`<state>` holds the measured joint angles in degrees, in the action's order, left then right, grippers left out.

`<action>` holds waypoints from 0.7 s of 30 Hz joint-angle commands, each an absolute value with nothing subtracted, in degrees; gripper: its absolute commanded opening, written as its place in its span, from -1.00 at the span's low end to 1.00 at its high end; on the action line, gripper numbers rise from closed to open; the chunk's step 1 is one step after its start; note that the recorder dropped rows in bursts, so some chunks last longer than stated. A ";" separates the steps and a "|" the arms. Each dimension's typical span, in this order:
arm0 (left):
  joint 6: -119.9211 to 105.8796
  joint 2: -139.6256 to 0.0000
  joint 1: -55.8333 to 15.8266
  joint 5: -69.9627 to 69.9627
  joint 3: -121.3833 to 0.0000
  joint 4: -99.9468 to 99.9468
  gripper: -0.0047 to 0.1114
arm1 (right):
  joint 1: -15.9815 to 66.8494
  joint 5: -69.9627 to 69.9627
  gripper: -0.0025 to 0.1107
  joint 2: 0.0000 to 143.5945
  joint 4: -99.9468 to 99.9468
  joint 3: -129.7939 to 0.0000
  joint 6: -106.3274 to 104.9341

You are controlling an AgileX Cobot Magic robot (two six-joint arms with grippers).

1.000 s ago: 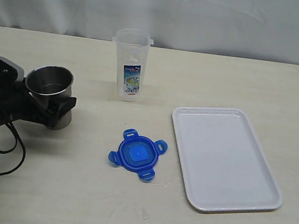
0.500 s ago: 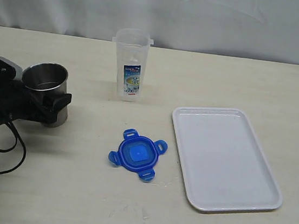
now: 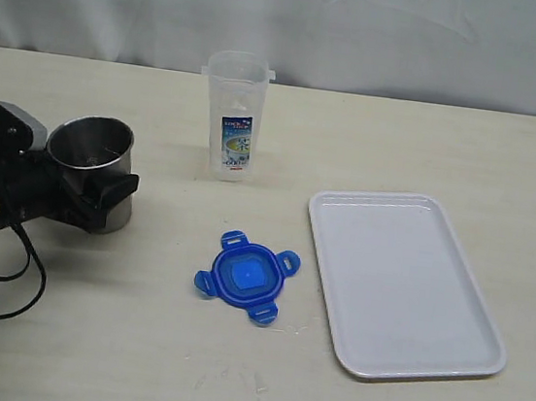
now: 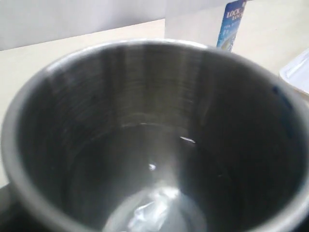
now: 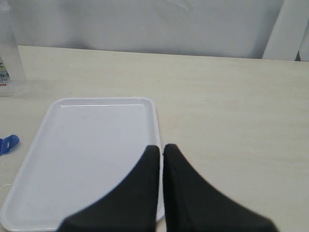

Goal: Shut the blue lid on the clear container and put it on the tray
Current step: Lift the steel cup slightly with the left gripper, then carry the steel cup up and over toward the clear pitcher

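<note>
The left gripper (image 3: 94,179) has its black jaws clasped round a grey cylindrical steel cup (image 3: 89,144), low over the left of the pale wooden table (image 3: 131,360). The cup's inside fills the left wrist view. The right gripper (image 5: 161,154) is pinched fully together and empty, held back short of the flat white rectangular plastic tray (image 3: 404,286).

The translucent blue snap-flap lid (image 3: 247,276) lies flat between cup and tray. The tall clear plastic container with the printed label (image 3: 232,118) stands open further back, apart from both.

The cup probably has to be parked first (it is no part of the job). It is best set down upright, well away from lid and container, with the jaws opened fully before withdrawing.
</note>
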<state>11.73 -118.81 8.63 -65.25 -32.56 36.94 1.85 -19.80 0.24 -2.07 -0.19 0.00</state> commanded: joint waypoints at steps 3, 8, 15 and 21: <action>12.04 -118.12 8.58 -69.96 -33.34 32.03 -0.92 | 1.47 -19.68 -0.89 0.00 -2.04 0.00 -0.46; 16.65 -117.83 8.58 -69.96 -37.63 32.89 -0.92 | 1.47 -19.68 -0.89 0.00 -2.04 0.00 -0.46; 19.83 -114.00 8.58 -61.11 -45.42 34.58 -0.92 | 1.47 -19.68 -0.89 0.00 -2.04 0.00 -0.46; 29.99 -109.92 8.58 -48.60 -54.14 42.27 -0.92 | 1.47 -19.68 -0.89 0.00 -2.04 0.00 -0.46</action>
<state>24.82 -112.59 8.63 -51.17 -50.15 39.16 1.85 -19.80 0.24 -2.07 -0.19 0.00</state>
